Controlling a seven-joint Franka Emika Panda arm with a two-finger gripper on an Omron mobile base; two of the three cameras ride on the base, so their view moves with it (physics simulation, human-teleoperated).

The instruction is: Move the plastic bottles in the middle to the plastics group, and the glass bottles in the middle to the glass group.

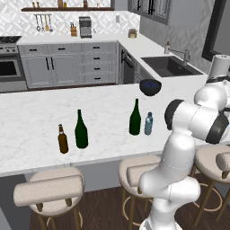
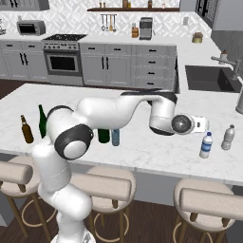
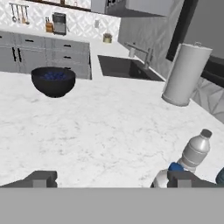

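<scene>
In the middle of the counter a tall green wine bottle (image 1: 134, 117) stands upright with a small bluish-teal water bottle (image 1: 148, 123) just to its right. The brown beer bottle (image 1: 63, 139) and the dark green wine bottle (image 1: 81, 129) of the glass group stand towards the left end. At the right end a clear bottle with a blue label (image 2: 206, 145) stands beside a pale grey-capped plastic bottle (image 2: 228, 137) (image 3: 196, 150). My gripper (image 2: 204, 125) (image 3: 112, 178) hovers just above and left of those two, open wide, with nothing between its fingers.
A dark bowl (image 1: 150, 86) (image 3: 53, 81) sits at the far side of the counter. A white paper-towel roll (image 3: 187, 74) stands by the wall at the right end, behind the plastic bottles. A sink (image 1: 170, 66) lies beyond. Stools (image 1: 49, 191) line the near counter edge.
</scene>
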